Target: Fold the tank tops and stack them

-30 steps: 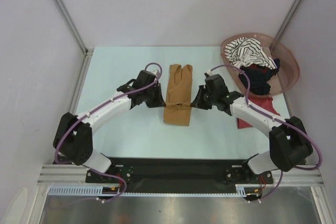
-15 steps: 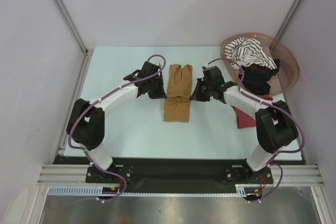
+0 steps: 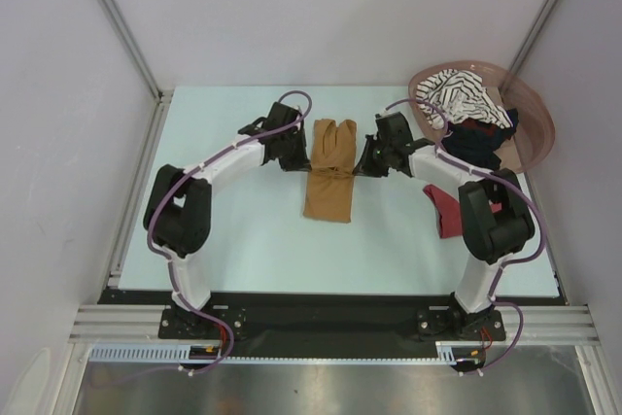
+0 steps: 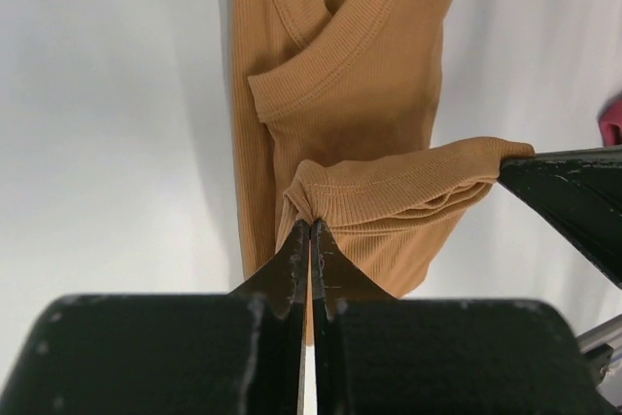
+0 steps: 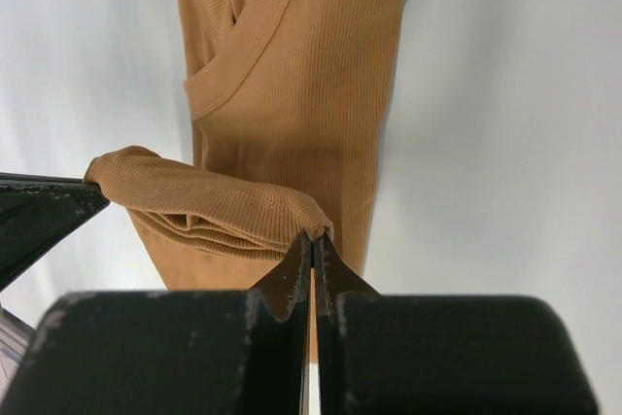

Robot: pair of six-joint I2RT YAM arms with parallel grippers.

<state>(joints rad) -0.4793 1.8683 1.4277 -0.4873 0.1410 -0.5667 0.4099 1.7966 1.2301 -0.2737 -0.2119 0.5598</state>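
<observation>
The mustard-brown tank top (image 3: 328, 148) lies lengthwise mid-table, straps at the far end. Its near hem is lifted and bunched into a raised band across the cloth. My left gripper (image 3: 309, 168) is shut on the left corner of that hem (image 4: 321, 191). On the other side, my right gripper (image 3: 356, 172) is shut on the right corner (image 5: 292, 211). In the left wrist view the pinch sits at the left gripper (image 4: 310, 226); in the right wrist view, at the right gripper (image 5: 313, 237). A dark red tank top (image 3: 443, 209) lies crumpled at the right.
The pinkish-brown oval basket (image 3: 540, 129) stands at the back right. It holds a black-and-white striped top (image 3: 457, 94) and a black one (image 3: 476, 143). Grey walls close in the table on the left, back and right.
Both grippers carried the held hem away from the bases toward the straps, doubling the lower part over. The arms' elbows have swung in closer and higher.
</observation>
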